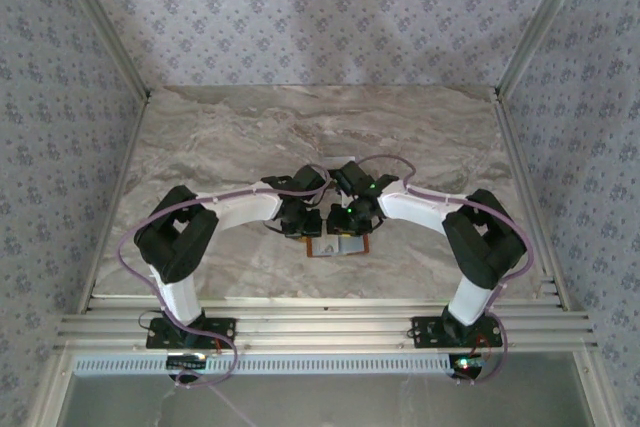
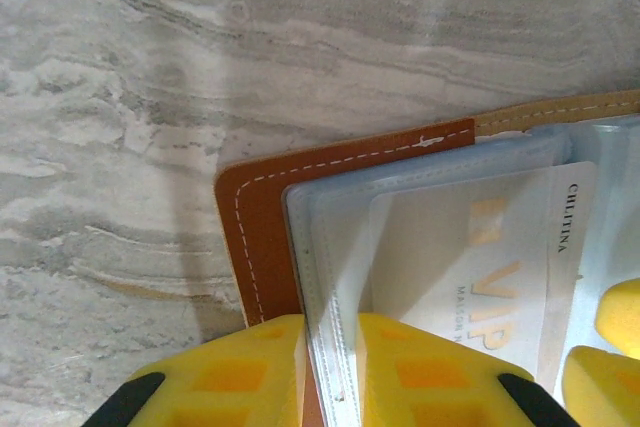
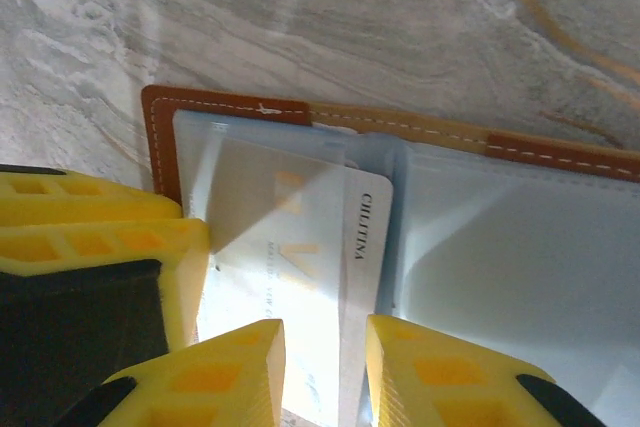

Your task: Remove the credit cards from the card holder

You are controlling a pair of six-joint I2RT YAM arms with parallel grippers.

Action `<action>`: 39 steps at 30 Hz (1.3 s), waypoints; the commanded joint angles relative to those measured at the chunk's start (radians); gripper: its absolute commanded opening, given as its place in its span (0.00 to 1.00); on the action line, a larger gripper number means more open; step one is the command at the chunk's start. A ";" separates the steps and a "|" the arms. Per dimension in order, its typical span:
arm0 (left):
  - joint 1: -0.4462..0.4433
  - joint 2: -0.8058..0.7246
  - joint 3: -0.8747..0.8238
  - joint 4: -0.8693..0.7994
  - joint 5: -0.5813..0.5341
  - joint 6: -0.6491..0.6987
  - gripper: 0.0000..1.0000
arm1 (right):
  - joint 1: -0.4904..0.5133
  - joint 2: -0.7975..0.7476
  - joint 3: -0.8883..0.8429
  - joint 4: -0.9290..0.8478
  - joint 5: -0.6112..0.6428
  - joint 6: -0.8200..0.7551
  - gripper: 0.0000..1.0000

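The card holder (image 1: 340, 246) lies open on the marble surface (image 1: 240, 132), near its front edge, midway between the two arms; both arms reach inward and meet over it. Its tan-brown leather cover faces down, with white stitching along the border, and clear plastic sleeves (image 3: 500, 247) face up. A pale card (image 3: 290, 237), printed with faint gold lettering and the word "CHLITINA" along one edge, sits in the sleeve at the holder's left half and is partly out of the pocket, its printed edge lying over the fold. The left gripper (image 2: 330, 372) stands at the holder's left edge. Its yellow jaws are set narrowly apart with the sleeve's edge and a strip of leather running between them; whether they pinch that edge cannot be told. The right gripper (image 3: 325, 372) is placed over the pale card, its jaws slightly spread to either side of the card's printed edge, with the card lying flat beneath the gap rather than clamped in it. In the left wrist view the right gripper's fingers (image 2: 615, 312) appear just beside the card's far end. The two grippers are close together, nearly touching.
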 commanded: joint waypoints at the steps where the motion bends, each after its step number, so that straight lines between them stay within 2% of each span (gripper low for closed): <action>1: -0.007 0.018 -0.021 -0.026 -0.022 0.004 0.20 | -0.004 0.012 -0.015 0.017 -0.025 0.021 0.30; 12: -0.008 0.013 -0.021 -0.027 -0.024 0.005 0.20 | -0.004 0.042 -0.034 0.048 -0.043 0.032 0.30; 24: -0.007 0.010 -0.021 -0.033 -0.027 0.006 0.21 | -0.006 0.012 -0.006 -0.053 0.072 -0.008 0.29; 33: -0.007 0.017 -0.021 -0.037 -0.029 0.009 0.20 | -0.023 -0.068 -0.042 0.014 0.001 0.019 0.28; 39: -0.007 0.022 -0.009 -0.043 -0.027 0.013 0.18 | -0.052 -0.056 -0.079 0.038 -0.028 0.013 0.28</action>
